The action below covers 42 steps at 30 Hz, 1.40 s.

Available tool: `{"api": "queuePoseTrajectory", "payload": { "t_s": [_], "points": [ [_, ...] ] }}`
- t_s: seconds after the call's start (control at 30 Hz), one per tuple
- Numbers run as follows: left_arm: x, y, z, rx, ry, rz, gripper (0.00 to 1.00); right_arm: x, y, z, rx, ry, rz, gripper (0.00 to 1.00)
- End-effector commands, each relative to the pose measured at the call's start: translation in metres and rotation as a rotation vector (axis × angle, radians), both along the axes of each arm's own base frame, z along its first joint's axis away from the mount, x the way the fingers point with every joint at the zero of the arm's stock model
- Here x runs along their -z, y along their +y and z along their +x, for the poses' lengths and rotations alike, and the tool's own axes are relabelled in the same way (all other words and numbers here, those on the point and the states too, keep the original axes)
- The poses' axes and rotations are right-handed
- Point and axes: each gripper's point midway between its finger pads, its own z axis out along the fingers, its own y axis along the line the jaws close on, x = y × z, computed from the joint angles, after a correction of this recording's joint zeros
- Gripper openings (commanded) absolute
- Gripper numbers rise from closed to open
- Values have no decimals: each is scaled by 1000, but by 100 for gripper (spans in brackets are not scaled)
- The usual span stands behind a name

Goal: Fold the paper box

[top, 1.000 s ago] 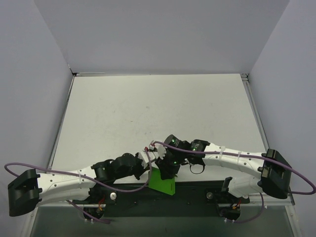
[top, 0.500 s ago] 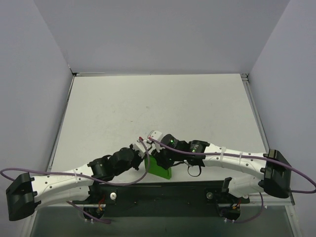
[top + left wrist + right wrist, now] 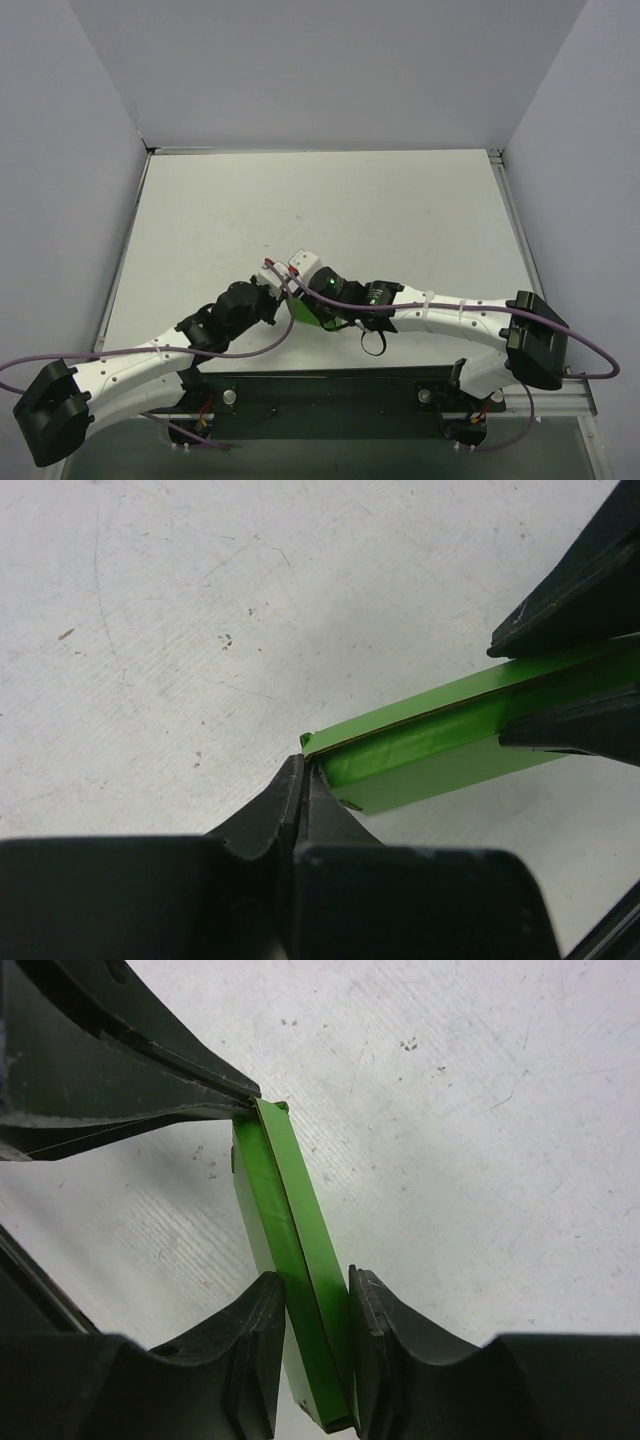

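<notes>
The paper box (image 3: 304, 310) is bright green, slim but not pressed flat, and hangs edge-up just above the white table near its front middle. My right gripper (image 3: 317, 1285) is shut on it, one finger against each broad face of the paper box (image 3: 290, 1200). My left gripper (image 3: 303, 768) is shut, its tips pinching the far corner of the paper box (image 3: 430, 740). In the top view the left gripper (image 3: 283, 292) and the right gripper (image 3: 318, 305) meet at the box from either side. The box's lower edge is hidden behind the right fingers.
The white table (image 3: 330, 210) stretches away behind the grippers, with grey walls on three sides. A black mounting rail (image 3: 330, 385) runs along the near edge below the arms. Purple cables (image 3: 250, 345) trail along both arms.
Both arms have carried the box up and to the left, away from the near edge and over the table. The box has turned from showing a broad face to nearly edge-on.
</notes>
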Motion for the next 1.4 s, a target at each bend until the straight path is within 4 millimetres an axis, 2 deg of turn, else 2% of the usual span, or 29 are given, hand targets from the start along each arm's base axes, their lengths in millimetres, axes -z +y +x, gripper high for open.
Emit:
{"api": "queuePoseTrajectory", "payload": {
  "t_s": [0.0,0.1,0.13,0.23,0.37,0.5,0.57,0.67,0.7,0.77,0.83,0.87,0.93,0.97,1.03,1.07,1.17,1.3,1.37],
  "points": [
    [-73,-37,9,74,-74,-327,0,26,-29,7,-61,-141,-230,1],
    [-71,-35,15,53,-52,-353,0,29,-29,10,-57,-166,-232,1],
    [-71,-35,17,50,-45,-365,0,27,-24,13,-53,-177,-210,1],
    [-84,-35,24,24,-33,-412,0,33,-22,12,-60,-176,-219,1],
    [-96,-42,24,52,-8,-417,0,41,-21,9,-64,-180,-226,0],
    [-88,-41,20,79,-5,-376,0,43,-21,8,-61,-178,-213,0],
    [-82,-33,17,74,-8,-370,0,43,-19,5,-72,-164,-200,1],
    [-80,-15,20,8,-7,-380,17,39,-19,1,-92,-149,-178,1],
    [-84,-9,18,-14,-18,-398,41,36,-19,-2,-98,-145,-166,1],
    [-84,-1,16,-48,-6,-418,58,34,-19,-6,-116,-125,-147,1],
    [-94,9,14,-87,-30,-451,73,31,-22,-9,-126,-112,-136,1],
    [-91,15,13,-117,-13,-453,75,31,-22,-12,-140,-95,-128,1],
    [-101,24,11,-153,-26,-478,82,26,-26,-16,-149,-74,-113,1],
    [-96,31,10,-197,-1,-470,83,24,-27,-17,-151,-65,-99,0],
    [-101,36,3,-194,1,-481,85,15,-31,-26,-185,-25,-73,0],
    [-100,33,-4,-166,27,-486,87,11,-32,-29,-193,-15,-60,0],
    [-116,19,-26,-29,31,-553,89,-8,-40,-42,-237,41,-1,0],
    [-149,-1,-55,177,37,-609,90,-49,-49,-52,-280,65,138,0],
    [-167,-6,-70,274,38,-597,91,-61,-52,-61,-312,87,168,0]
  ]
}}
